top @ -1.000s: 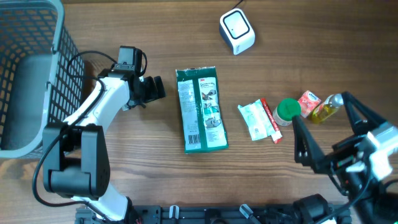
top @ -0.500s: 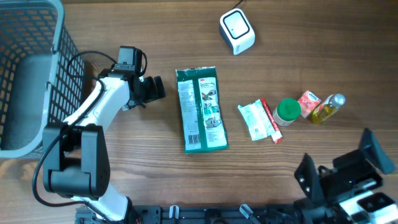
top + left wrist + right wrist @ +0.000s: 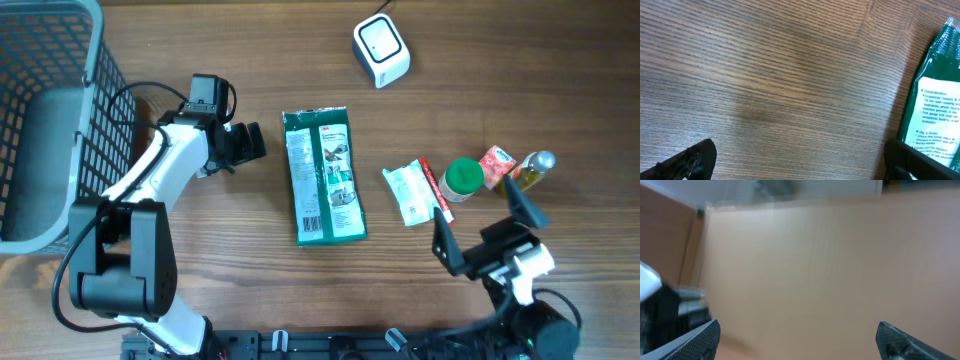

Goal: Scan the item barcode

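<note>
A green flat package with white printed labels lies face up in the middle of the table. The white barcode scanner stands at the back. My left gripper is open just left of the package's upper end, empty. In the left wrist view the package shows at the right edge, beside the right fingertip of that gripper. My right gripper hangs open near the front right, below the small items. The right wrist view is blurred, and its gripper holds nothing.
A grey wire basket fills the far left. Right of the package lie a white packet, a red stick, a green-lidded jar, a small red box and an oil bottle.
My right arm swung from the right edge down to the front right corner, then back in below the jar. The left arm and all items stayed put.
</note>
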Action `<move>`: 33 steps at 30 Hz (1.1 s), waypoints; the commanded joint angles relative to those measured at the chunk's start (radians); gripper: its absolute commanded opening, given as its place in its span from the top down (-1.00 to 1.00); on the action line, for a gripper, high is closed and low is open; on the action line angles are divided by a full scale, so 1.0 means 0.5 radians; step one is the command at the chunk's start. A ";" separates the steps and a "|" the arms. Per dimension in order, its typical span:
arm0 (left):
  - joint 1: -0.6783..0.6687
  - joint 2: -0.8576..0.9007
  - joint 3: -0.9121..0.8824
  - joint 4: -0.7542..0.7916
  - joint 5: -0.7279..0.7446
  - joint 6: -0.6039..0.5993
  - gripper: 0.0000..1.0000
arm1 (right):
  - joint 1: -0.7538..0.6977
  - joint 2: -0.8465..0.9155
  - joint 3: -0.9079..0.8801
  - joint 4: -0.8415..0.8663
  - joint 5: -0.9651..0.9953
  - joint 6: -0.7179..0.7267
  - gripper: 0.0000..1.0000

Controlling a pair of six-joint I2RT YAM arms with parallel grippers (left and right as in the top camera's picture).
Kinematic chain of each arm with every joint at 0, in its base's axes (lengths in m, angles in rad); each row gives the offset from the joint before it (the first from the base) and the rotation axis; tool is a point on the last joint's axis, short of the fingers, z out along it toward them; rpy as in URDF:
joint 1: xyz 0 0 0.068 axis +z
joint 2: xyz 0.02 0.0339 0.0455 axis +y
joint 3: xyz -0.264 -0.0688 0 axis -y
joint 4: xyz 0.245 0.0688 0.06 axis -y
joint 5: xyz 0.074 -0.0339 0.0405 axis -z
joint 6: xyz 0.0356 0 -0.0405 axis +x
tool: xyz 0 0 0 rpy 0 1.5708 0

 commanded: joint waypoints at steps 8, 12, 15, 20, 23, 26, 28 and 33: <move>0.006 -0.027 0.025 0.002 -0.020 0.008 -1.00 | -0.021 -0.031 -0.018 -0.797 0.212 0.076 -0.99; 0.006 -0.027 0.025 0.002 -0.020 0.008 -1.00 | -0.043 -0.031 -0.018 -1.052 0.291 0.076 -0.99; 0.006 -0.027 0.025 0.002 -0.020 0.008 -1.00 | -0.093 -0.031 -0.018 -1.064 0.297 0.076 -1.00; 0.006 -0.027 0.025 0.002 -0.020 0.008 -1.00 | -0.146 -0.031 -0.018 -1.065 0.298 0.075 -1.00; 0.006 -0.027 0.025 0.002 -0.020 0.008 -1.00 | -0.145 -0.032 -0.018 -1.064 0.297 0.075 -0.99; 0.006 -0.027 0.025 0.002 -0.020 0.008 -1.00 | -0.146 -0.031 -0.018 -1.064 0.297 0.075 -0.99; 0.006 -0.027 0.025 0.002 -0.020 0.008 -1.00 | -0.145 -0.031 -0.018 -1.064 0.297 0.074 -0.99; 0.006 -0.027 0.025 0.002 -0.020 0.009 -1.00 | -0.145 -0.030 -0.018 -1.064 0.297 0.074 -0.99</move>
